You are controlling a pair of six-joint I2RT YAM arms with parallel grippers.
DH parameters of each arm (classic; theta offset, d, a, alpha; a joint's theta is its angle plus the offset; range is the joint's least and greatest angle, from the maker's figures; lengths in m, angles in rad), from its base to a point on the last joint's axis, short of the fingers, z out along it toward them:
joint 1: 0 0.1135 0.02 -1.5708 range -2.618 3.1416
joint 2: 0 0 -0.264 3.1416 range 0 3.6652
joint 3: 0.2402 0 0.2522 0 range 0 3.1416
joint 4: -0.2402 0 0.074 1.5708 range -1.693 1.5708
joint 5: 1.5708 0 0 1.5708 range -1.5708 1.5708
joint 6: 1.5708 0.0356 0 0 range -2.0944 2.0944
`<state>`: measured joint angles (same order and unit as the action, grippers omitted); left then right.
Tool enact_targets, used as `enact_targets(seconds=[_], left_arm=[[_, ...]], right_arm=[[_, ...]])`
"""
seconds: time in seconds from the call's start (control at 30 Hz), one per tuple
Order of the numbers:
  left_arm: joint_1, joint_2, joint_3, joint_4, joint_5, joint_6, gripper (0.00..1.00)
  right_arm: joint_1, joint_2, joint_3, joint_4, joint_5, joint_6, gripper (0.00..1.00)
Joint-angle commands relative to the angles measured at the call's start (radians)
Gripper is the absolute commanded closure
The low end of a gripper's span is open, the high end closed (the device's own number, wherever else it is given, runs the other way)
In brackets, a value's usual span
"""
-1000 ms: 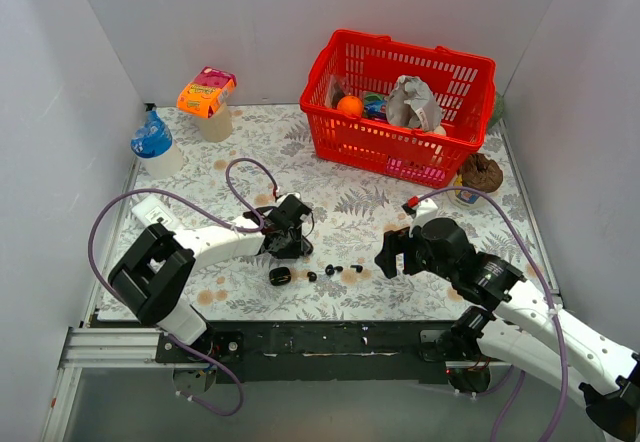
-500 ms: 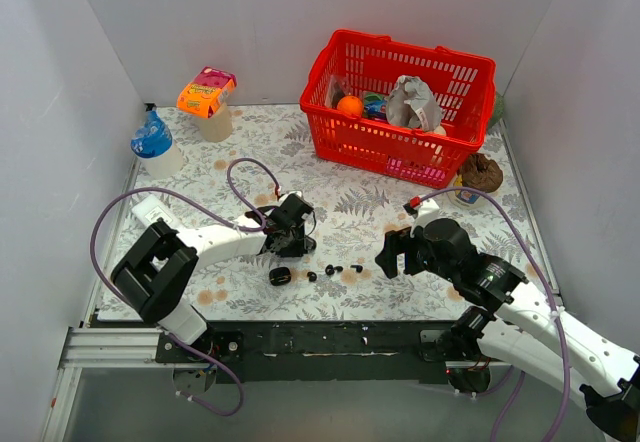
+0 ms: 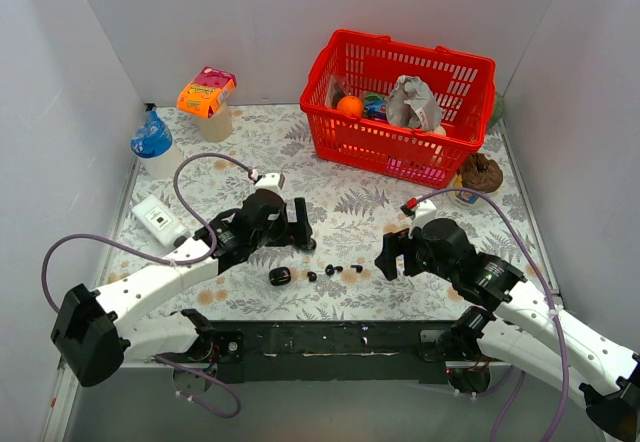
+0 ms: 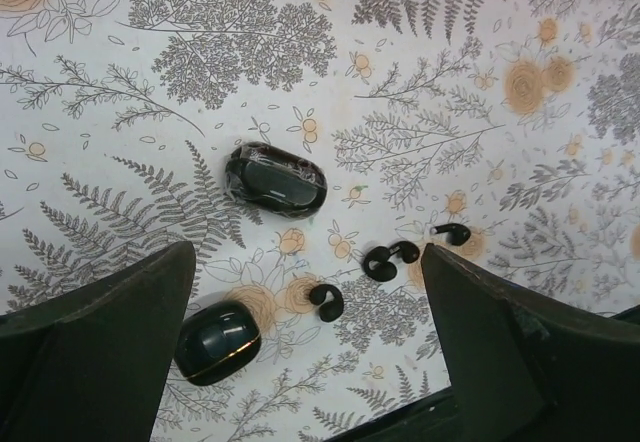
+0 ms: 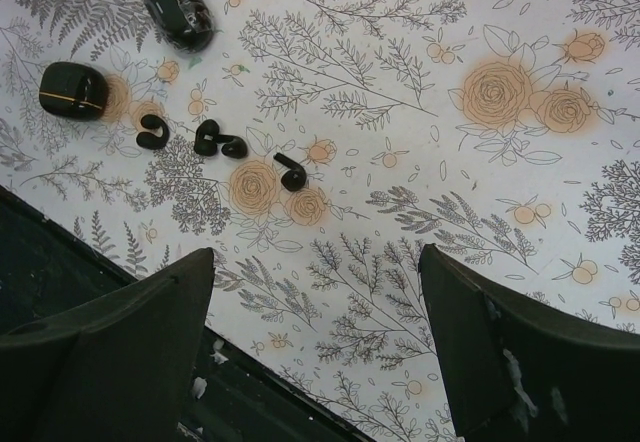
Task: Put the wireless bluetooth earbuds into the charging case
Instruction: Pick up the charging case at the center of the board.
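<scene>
The wireless bluetooth earbuds (image 4: 388, 258) lay loose on the flowered table (image 3: 360, 212). They made a short row close to the near edge, between the two arms. In both wrist views they showed as small black curved bits, a little apart from each other, and no finger touched them.

At the left end of this row, slightly nearer, sat the charging case (image 4: 218, 342), a black oval with a thin gold line around it. It looked closed. A second glossy black oval piece (image 4: 275, 177) lay just beyond it, on the far side and apart from it.

The left gripper (image 3: 303, 227) hung over the table just beyond the oval pieces. Its jaws were spread wide and held nothing, and in its wrist view the case, the glossy piece and the earbuds showed between its two fingers.

The right gripper (image 3: 384, 255) was to the right of the row, near it. Its jaws also stood wide apart and empty.

A red basket (image 3: 380, 152) with mixed things stood at the far right of the table, well apart from the earbuds.
</scene>
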<state>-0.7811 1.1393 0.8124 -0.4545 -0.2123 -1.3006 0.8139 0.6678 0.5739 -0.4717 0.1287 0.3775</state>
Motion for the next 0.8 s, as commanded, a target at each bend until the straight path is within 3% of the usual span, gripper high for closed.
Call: enact_targets(seconds=[0.0,0.13,0.3,0.77], left_arm=[[0.003,0.006,-0.071,0.099,0.025,0.125,0.02],[0.005,0.164,0.025,-0.001,0.057,0.214,0.02],[0.029,0.217,0.056,0.040,0.108,0.259,0.02],[0.029,0.415,0.159,0.016,0.084,0.314,0.02]], right_arm=[[0.007,0.001,0.044,0.008,0.012,-0.029,0.09],[0.005,0.010,0.055,-0.001,0.000,-0.029,0.09],[0.007,0.012,0.052,-0.001,-0.015,-0.020,0.09],[0.005,0.030,0.040,0.025,-0.035,-0.011,0.09]])
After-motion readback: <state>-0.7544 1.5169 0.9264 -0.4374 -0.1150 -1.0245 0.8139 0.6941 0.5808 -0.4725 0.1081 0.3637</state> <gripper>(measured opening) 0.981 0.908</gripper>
